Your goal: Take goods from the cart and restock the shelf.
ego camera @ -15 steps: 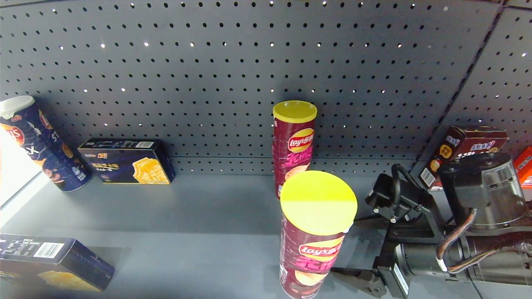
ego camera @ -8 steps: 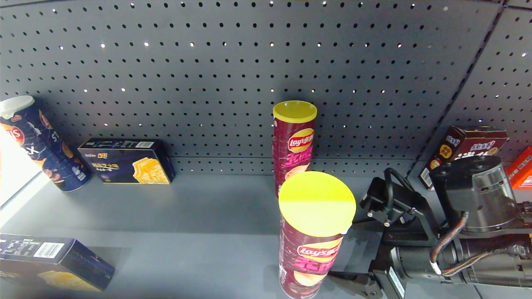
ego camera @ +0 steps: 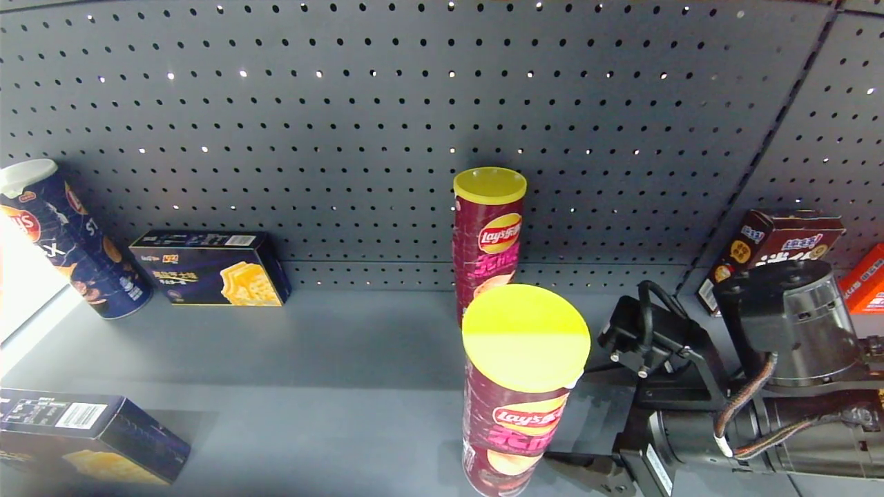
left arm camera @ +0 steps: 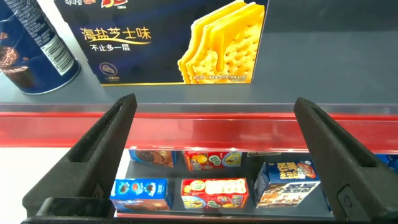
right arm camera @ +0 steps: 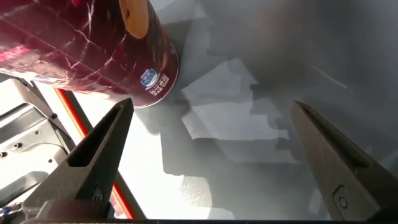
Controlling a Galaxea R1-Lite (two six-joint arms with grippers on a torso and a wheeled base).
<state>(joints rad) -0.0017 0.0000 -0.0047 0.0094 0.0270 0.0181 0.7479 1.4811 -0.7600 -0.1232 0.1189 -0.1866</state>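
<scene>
Already on shelf (ego camera: 311, 386), chip can (ego camera: 525, 338) upright, right pincer (right arm camera: 211, 104) spread beside it, left pincer (left arm camera: 214, 98) spread.

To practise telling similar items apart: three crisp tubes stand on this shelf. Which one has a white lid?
The dark blue tube, on the robot's far left. The rear maroon tube and the front maroon tube have yellow lids.
</scene>
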